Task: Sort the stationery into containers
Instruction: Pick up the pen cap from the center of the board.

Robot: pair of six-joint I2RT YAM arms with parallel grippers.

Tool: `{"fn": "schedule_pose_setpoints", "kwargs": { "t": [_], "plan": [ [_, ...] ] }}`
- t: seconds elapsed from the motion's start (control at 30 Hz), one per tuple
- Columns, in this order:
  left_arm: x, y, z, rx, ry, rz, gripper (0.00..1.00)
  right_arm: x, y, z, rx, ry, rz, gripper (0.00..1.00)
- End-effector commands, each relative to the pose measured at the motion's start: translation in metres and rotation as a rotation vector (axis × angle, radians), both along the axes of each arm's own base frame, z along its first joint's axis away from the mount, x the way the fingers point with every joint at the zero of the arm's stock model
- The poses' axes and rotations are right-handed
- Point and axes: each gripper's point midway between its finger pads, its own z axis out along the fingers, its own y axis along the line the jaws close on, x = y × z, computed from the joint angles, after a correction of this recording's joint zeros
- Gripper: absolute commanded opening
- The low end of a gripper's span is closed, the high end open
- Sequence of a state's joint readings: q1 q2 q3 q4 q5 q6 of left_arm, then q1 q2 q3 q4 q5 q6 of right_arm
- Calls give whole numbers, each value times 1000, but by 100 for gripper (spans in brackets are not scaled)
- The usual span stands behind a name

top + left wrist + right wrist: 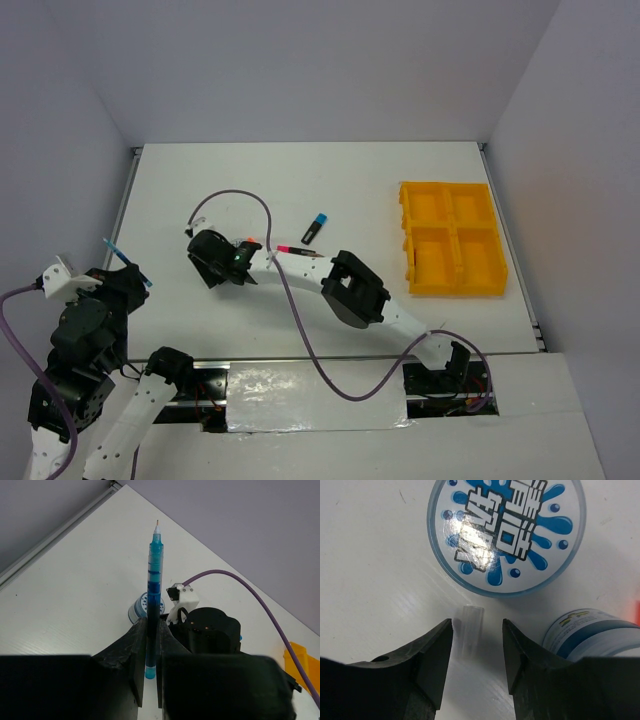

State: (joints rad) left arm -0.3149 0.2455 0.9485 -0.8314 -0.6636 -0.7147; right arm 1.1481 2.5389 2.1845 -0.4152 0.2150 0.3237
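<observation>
White table (300,180) holds yellow tray (455,289) amid grey walls (300,70).

The tray (455,290) sits at the bench's (200,180) three o'clock side, and near the middle one marker (314,229) lies at two o'clock of another marker (284,247). A short tube (471,625) lies on the bench between the right pincer's (476,630) jaws, with one tape roll (507,535) just beyond at twelve o'clock and a second roll (592,632) at four o'clock. By the bench's eight o'clock edge, a pen (154,595) sits between the left pincer's (152,630) jaws.
</observation>
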Motion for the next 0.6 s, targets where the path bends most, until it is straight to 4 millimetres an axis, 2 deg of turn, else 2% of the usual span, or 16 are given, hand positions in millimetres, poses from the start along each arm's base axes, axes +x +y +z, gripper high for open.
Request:
{"fn": "schedule_pose_setpoints", "kwargs": {
  "t": [0.0, 0.2, 0.27, 0.37, 0.43, 0.57],
  "plan": [
    [0, -2, 7, -17, -34, -12, 2, -2, 5, -5, 1, 19, 19, 51],
    [0, -2, 7, -17, -35, -12, 2, -7, 2, -18, -27, 44, 34, 48],
    [0, -2, 7, -17, -34, -12, 2, -9, 1, -22, -38, 47, 39, 43],
    [0, -2, 7, -16, -35, -12, 2, -13, -2, -26, -60, 44, 48, 32],
    [0, -2, 7, -16, -35, -12, 2, -22, -3, -26, -83, 32, 61, 29],
    [0, -2, 6, -14, -31, -11, 2, -36, -10, -17, -82, 26, 82, 21]
  ]
}}
